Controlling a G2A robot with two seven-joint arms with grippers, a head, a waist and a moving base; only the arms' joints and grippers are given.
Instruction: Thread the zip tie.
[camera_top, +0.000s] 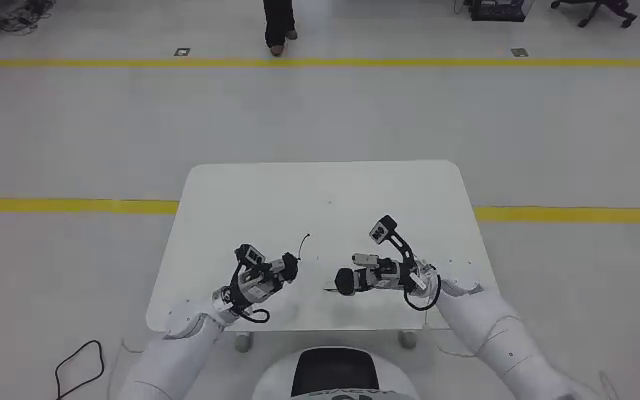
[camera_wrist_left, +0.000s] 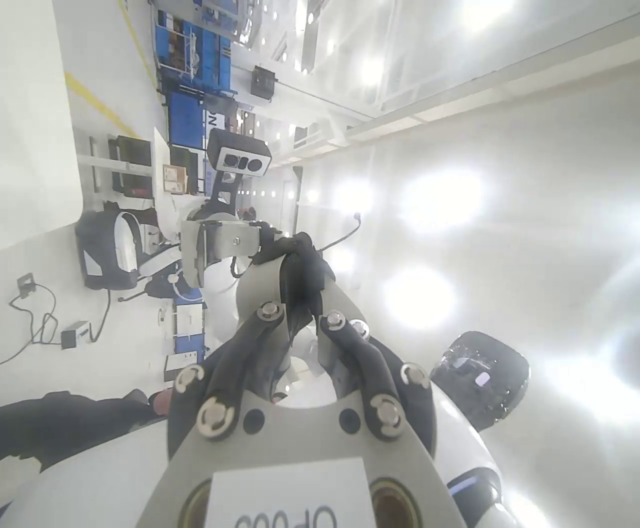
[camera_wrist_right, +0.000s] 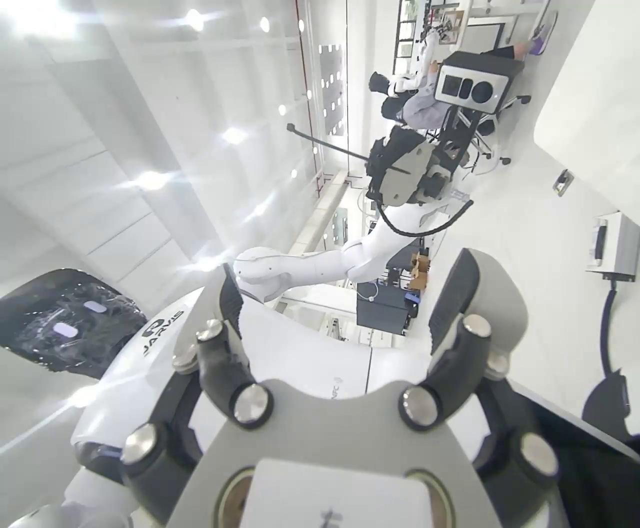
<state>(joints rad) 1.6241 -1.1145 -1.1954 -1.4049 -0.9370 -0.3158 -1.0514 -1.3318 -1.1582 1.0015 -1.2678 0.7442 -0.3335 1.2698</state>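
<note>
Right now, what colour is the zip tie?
Black. The zip tie shows best in the right wrist view.

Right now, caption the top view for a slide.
Over a white rectangular table, left gripper grips a thin black plastic zip tie; open right gripper faces it.

You'll see a black zip tie (camera_top: 303, 243) against the plain white table (camera_top: 400, 190). Beyond the table, yellow stripes (camera_top: 100, 62) cross the pale grey floor (camera_top: 320, 120). The left gripper (camera_wrist_left: 295, 250) and right gripper (camera_wrist_right: 345, 272) are black-fingered on grey metal.
</note>
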